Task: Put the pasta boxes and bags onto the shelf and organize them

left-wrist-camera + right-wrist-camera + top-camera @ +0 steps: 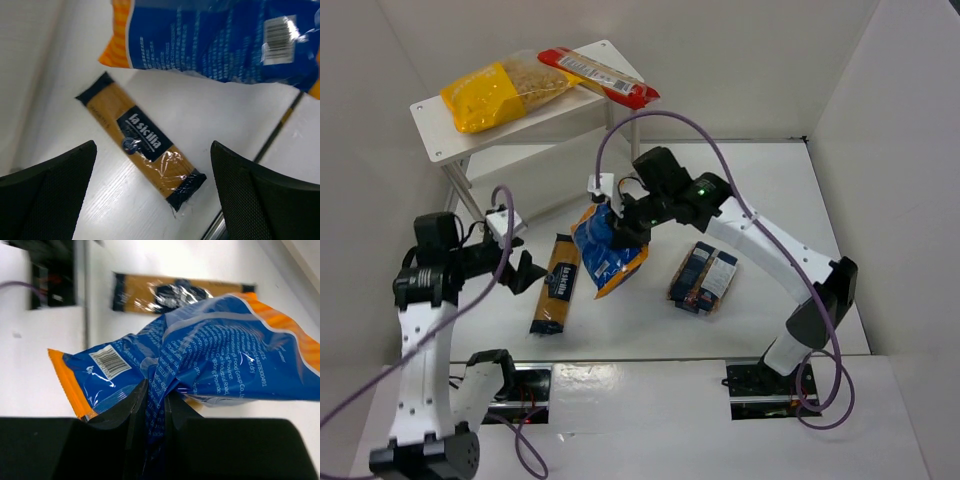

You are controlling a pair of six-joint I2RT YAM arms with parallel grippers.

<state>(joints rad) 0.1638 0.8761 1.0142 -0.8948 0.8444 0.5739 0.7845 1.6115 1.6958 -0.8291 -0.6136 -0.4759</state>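
I've got the R gripper [155,402] pinched tight on the middle of the blue bag [225,355]. The bag hangs below the fingers, long axis running across them, orange edges at both ends. L gripper [152,150] is wide open w/ nothing between the fingers. I see the spaghetti pack [142,142] flat on the table [780,190] under that gap, long axis diagonal, clear of both fingers. Box [703,275] lies flat beside the bag. Yellow bag [485,95] and red pack [600,75] lie on the shelf [430,115] top, well beyond both grippers.
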